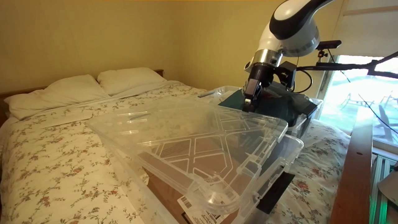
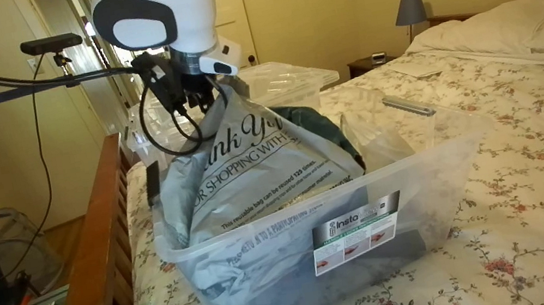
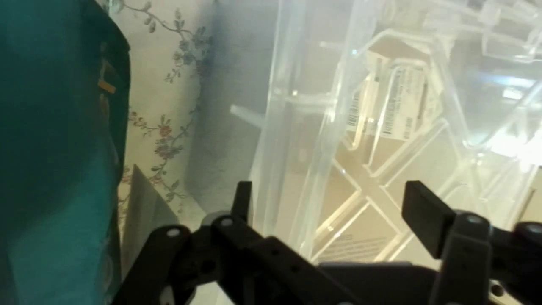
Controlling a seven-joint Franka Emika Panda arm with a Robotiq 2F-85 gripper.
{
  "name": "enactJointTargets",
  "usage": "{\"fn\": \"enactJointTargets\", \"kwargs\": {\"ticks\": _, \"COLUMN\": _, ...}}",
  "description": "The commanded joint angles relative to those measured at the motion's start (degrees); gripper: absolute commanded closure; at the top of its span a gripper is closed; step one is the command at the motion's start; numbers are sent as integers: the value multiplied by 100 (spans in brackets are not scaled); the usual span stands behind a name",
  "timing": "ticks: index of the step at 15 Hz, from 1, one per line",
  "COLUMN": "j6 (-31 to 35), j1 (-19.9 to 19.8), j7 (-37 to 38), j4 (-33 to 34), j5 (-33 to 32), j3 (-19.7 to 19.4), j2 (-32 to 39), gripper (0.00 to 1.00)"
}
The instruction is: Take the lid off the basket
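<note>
The lid [image 1: 186,133] is a see-through rectangular cover with crossed ribs. It lies over the clear basket [image 1: 297,147], whose rim shows beyond the lid's edge in an exterior view. The lid also shows in an exterior view [image 2: 287,75] behind the other tub. In the wrist view the lid [image 3: 377,186] fills the right side. My gripper [image 1: 248,105] points down at the lid's far edge. In the wrist view my gripper [image 3: 328,190] is open, one finger just outside the lid's rim, the other above its ribbed face. I cannot tell whether either finger touches it.
A cardboard box [image 1: 168,186] with a white label sits inside the basket. A second clear tub [image 2: 299,280] holds a grey shopping bag [image 2: 264,170] and a dark green item [image 3: 55,148] beside my gripper. A wooden footboard [image 1: 354,161] edges the flowered bed [image 1: 62,149].
</note>
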Motion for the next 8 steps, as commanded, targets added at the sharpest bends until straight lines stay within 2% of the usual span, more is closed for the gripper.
{"fn": "enactJointTargets", "kwargs": {"ticks": 1, "j6": -980, "j1": -173, "j7": -604, "j4": 436, "j5": 727, "j3": -77, "j2": 67, "gripper": 39}}
{"fn": "enactJointTargets", "kwargs": {"ticks": 5, "j6": -1577, "j1": -289, "j7": -686, "j4": 686, "j5": 976, "j3": -65, "j2": 109, "gripper": 69}}
{"fn": "enactJointTargets", "kwargs": {"ticks": 7, "j6": -1151, "j1": -271, "j7": 24, "j4": 656, "j5": 263, "j3": 66, "j2": 90, "gripper": 83}}
{"fn": "enactJointTargets", "kwargs": {"ticks": 8, "j6": -967, "j1": -246, "j7": 227, "j4": 631, "j5": -13, "j3": 118, "j2": 91, "gripper": 39}}
